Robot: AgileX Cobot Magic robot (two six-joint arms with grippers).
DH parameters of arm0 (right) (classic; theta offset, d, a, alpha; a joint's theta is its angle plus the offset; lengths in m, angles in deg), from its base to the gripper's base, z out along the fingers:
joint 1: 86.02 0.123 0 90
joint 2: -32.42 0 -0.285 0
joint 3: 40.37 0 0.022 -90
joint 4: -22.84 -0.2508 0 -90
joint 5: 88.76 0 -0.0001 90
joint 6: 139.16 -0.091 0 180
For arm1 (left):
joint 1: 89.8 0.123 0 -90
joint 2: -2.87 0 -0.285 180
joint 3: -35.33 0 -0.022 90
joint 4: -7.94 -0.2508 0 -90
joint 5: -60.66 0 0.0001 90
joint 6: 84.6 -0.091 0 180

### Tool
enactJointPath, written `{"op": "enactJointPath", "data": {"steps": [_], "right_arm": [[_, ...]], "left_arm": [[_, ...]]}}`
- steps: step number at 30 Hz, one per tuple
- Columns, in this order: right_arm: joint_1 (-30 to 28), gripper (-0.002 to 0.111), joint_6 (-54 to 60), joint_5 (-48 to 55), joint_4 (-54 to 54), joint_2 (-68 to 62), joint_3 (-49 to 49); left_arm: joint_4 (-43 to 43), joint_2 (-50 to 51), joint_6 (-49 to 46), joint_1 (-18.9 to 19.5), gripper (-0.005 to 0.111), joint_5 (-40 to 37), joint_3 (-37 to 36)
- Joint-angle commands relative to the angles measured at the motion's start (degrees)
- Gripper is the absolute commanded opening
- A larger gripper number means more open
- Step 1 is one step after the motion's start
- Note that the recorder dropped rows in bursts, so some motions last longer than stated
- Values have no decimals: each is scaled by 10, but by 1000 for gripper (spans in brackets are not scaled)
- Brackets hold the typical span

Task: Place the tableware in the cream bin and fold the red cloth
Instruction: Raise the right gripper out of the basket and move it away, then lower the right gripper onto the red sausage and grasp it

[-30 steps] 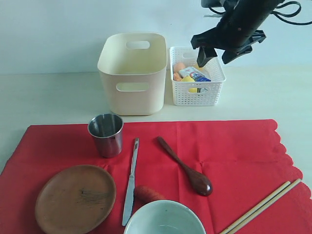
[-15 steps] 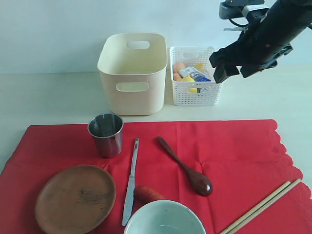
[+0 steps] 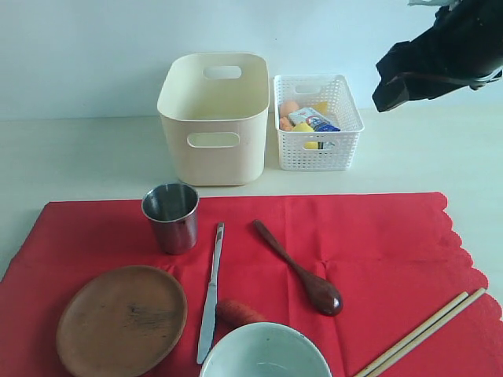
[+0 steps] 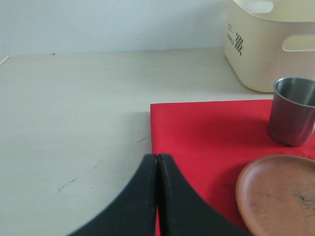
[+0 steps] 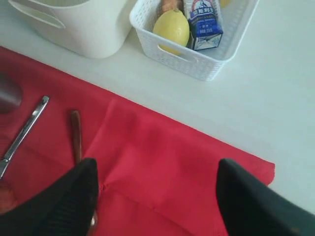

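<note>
Red cloth (image 3: 377, 243) lay spread, carrying steel cup (image 3: 170, 217), wooden plate (image 3: 122, 318), knife (image 3: 211, 294), spoon (image 3: 299, 271), bowl (image 3: 263, 353) and chopsticks (image 3: 420, 332); cream bin (image 3: 214, 118) stood behind. Left gripper (image 4: 157, 162) was clenched shut, right gripper (image 5: 156, 166) splayed wide, holding nothing.

One each of cup (image 3: 170, 216), plate (image 3: 122, 320), knife (image 3: 211, 292), spoon (image 3: 302, 276), bowl (image 3: 265, 352), carrot (image 3: 238, 312), bin (image 3: 228, 166), basket (image 3: 314, 159) and cloth (image 3: 377, 236); two chopsticks (image 3: 416, 336).
</note>
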Motion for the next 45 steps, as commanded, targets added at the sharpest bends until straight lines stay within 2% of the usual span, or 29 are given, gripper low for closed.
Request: {"op": "enactJointPath", "data": {"steps": [1,10,14,18,23,27,31,38,45], "right_arm": [[0,65,60,-3,-58,7,-7],[0,65,87,18,-58,5,-7],[0,65,206,45,-63,-9,-7],[0,65,363,27,-126,-32,-7],[0,65,442,33,-240,-73,-7],[16,65,474,51,-245,-107,-7],[78,65,545,92,-212,-138,-7],[190,65,545,92,-137,-169,-7],[243,65,544,89,-94,-238,-7]], "left_arm": [[6,-3,0,0,0,5,-1],[6,-3,0,0,0,5,-1],[6,-3,0,0,0,5,-1],[6,-3,0,0,0,5,-1],[6,-3,0,0,0,5,-1],[6,-3,0,0,0,5,-1],[6,-3,0,0,0,5,-1],[6,-3,0,0,0,5,-1],[6,-3,0,0,0,5,-1]]}}
